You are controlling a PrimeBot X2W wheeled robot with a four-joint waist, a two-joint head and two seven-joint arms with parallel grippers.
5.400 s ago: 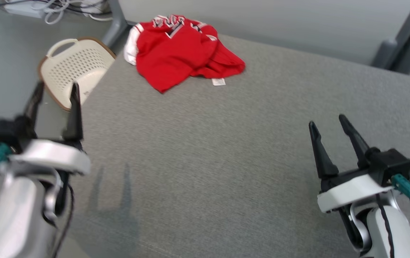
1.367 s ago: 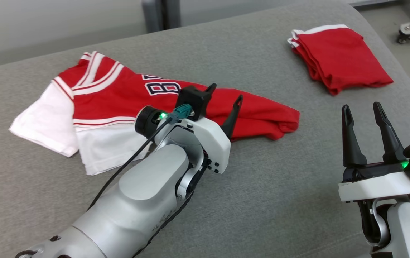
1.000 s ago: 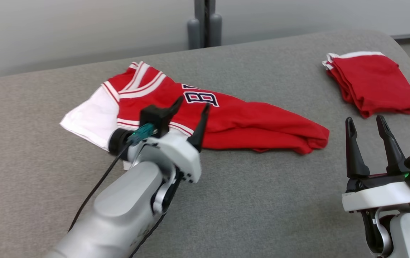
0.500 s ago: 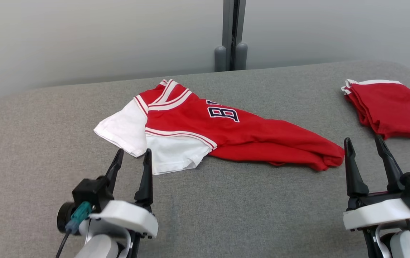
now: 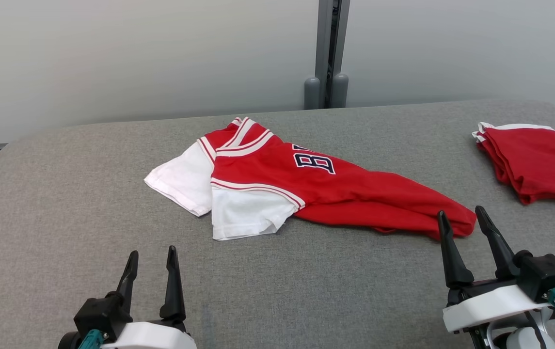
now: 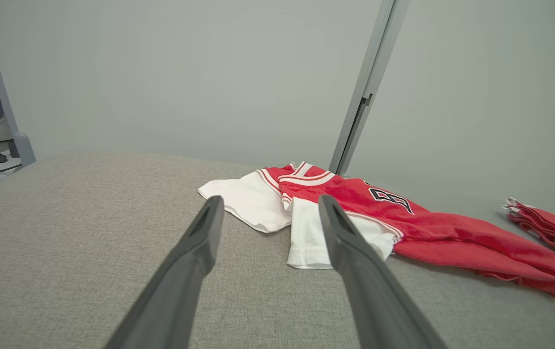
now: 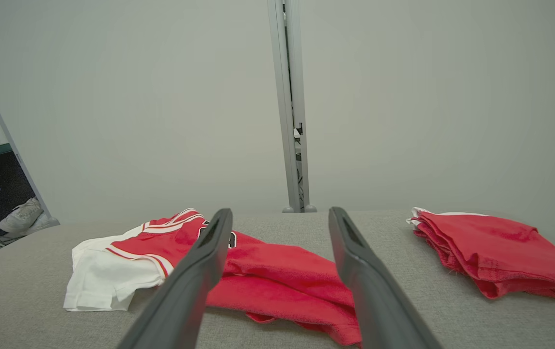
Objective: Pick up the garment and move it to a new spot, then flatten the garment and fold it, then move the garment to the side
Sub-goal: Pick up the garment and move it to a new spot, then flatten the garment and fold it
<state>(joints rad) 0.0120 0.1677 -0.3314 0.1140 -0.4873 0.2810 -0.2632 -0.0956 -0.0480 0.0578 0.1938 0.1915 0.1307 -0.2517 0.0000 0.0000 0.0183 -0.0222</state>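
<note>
Head view | left tool [image 5: 152,250] stood apart, empty | right tool [image 5: 459,210] stood apart, empty | shirt [image 5: 306,184] lay bunched, letters partly hidden | folded pile [image 5: 534,155] was cut off at edge

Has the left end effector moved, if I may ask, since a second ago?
Yes: the left end effector has drawn back toward the robot, from over the jersey to clear of its near edge.

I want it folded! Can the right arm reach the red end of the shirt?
Probably yes: the right gripper sits open, close to the red end of the shirt, and nothing lies between them.
</note>
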